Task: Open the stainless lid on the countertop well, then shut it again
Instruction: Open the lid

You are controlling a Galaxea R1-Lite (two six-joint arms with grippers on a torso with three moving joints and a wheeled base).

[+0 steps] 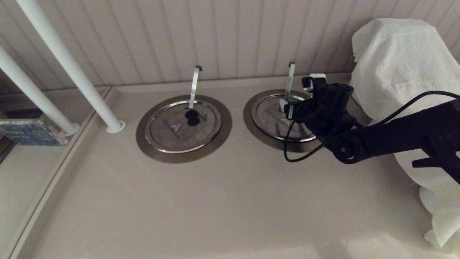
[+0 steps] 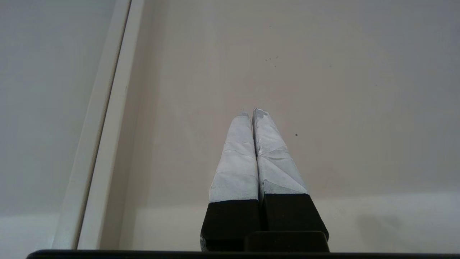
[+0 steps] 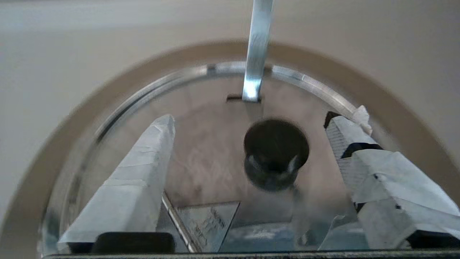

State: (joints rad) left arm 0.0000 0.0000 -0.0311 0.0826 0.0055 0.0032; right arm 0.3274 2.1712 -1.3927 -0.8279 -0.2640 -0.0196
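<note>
Second steel lid (image 1: pixel 181 126) at left, white poles (image 1: pixel 68 64), cloth-covered bulk (image 1: pixel 402 72) at right

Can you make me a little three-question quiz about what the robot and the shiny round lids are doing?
1. True or false: the right gripper has its fingers spread apart around the black knob.
2. How many steel lids lie on the counter? A) one B) two C) three
3. Fill in: the stainless lid lies ____ on the countertop well.

Key: 1 true. 2 B: the stainless lid and the second lid. 3 flat.
</note>
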